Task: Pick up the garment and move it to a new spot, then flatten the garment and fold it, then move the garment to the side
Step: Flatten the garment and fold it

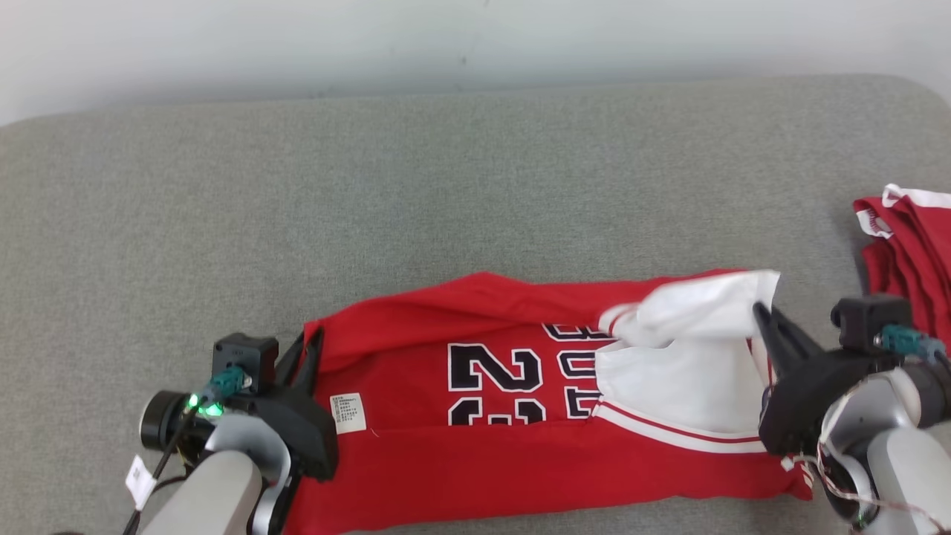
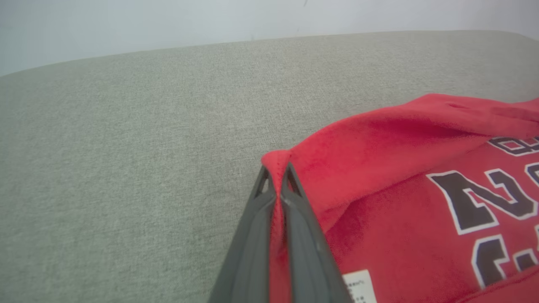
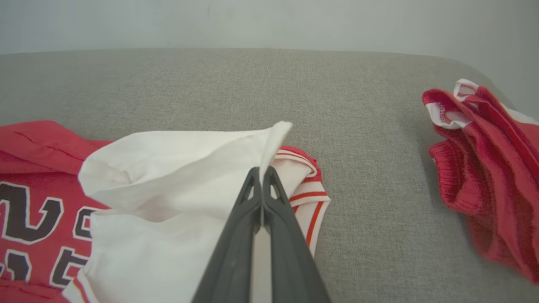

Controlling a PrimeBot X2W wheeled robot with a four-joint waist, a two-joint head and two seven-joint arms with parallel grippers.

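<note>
Pinching at the left end, my left pincer (image 1: 312, 340) is clamped on a bunched red corner of the garment (image 1: 483, 461). In the left wrist view a thin ridge of that cloth rises between my left pincer's (image 2: 276, 170) two dark fingers (image 2: 248, 235).

The garment (image 2: 379, 139) is a red jersey. It lies sideways across the near part of a grey woven surface (image 1: 446, 171), with its far edge folded over toward me. Just right of my left pincer a small white label (image 1: 348, 413) sits on the red cloth. Further right, dark white-edged numerals (image 1: 494, 368) are partly cut off by a fold. Beyond them a broad white panel (image 1: 691, 371) is lifted and creased, with red-and-white trim along its near side.

My right pincer (image 1: 761, 308) is closed on the upper corner of that white panel. In the right wrist view my right pincer's (image 3: 261, 170) fingers meet with the thin white edge caught between them.

At the far right a second red garment (image 1: 910, 253) with white trim lies crumpled near the surface's edge, well apart from the jersey.

The grey surface (image 3: 294, 84) looks like upholstery cloth, and its far corners are rounded. Behind it stands a plain pale wall (image 1: 446, 37) with a few small dark specks.
</note>
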